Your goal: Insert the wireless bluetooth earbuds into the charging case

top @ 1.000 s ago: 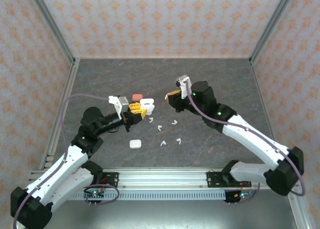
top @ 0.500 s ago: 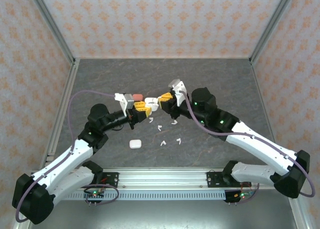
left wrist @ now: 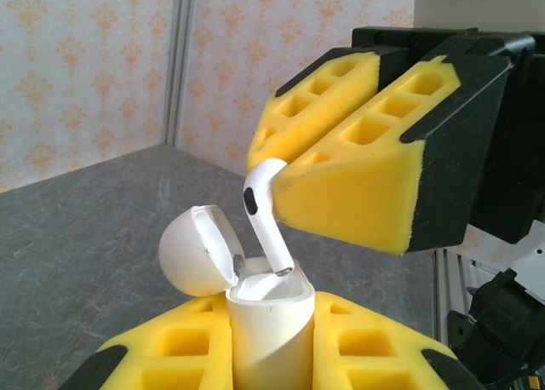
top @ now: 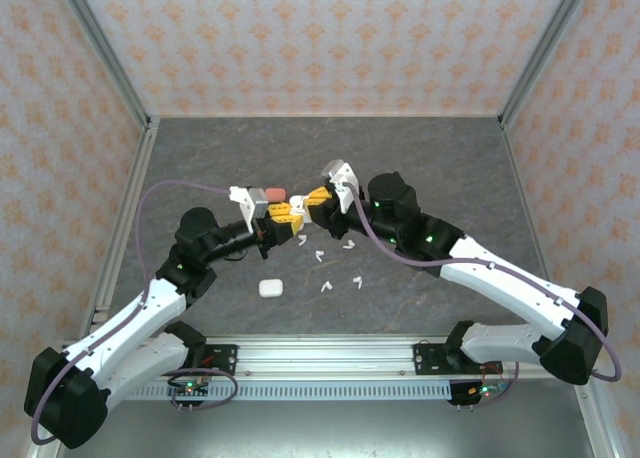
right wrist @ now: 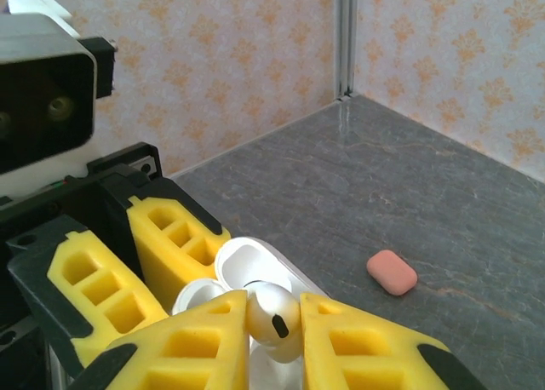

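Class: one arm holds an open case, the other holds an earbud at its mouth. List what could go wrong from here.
1. The earbud meets the charging case tilted; its stem may catch the rim rather than seat.
2. The right end effector pinches only the bud's head, so it might pivot or slip.
3. Pushing could slide the case within the left end effector.

Robot lab cell: aluminium frame (top: 105, 50), patterned panel walls (top: 320, 38)
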Controlling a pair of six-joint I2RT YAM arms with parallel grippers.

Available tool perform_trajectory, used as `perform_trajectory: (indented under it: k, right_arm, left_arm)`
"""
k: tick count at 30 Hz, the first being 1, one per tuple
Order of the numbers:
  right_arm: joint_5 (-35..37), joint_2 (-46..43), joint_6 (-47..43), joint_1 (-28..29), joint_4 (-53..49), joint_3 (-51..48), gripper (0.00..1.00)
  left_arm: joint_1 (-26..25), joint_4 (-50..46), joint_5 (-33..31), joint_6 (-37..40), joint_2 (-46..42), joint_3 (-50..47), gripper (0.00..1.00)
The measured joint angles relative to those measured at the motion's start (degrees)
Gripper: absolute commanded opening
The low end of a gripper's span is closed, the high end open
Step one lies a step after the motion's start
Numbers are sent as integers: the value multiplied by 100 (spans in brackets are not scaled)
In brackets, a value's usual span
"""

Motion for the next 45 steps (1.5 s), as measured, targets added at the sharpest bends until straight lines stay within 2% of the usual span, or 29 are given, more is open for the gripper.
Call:
perform_trajectory:
  k: [8,25,32,40,45]
  right_arm:
    - [-90,299,-2,35,59,90,19]
    - [-251,195,-149,48,-295,116,20]
    - [-431,201,-136,42,-422,221,27]
    - [-817,214,74,-138,-612,398,47]
    - [-925,197,332,-293,-651,651,52]
  left_arm:
    - [-24,-17,-4,0,7,-2,0]
    - [-70,-33,13,35,9,-2,0]
    - [-72,-33,35,48,-44,-2,0]
    - [-72,-31,39,50,-94,-7,0]
    - [-72,-33,9,118,-107,-17,0]
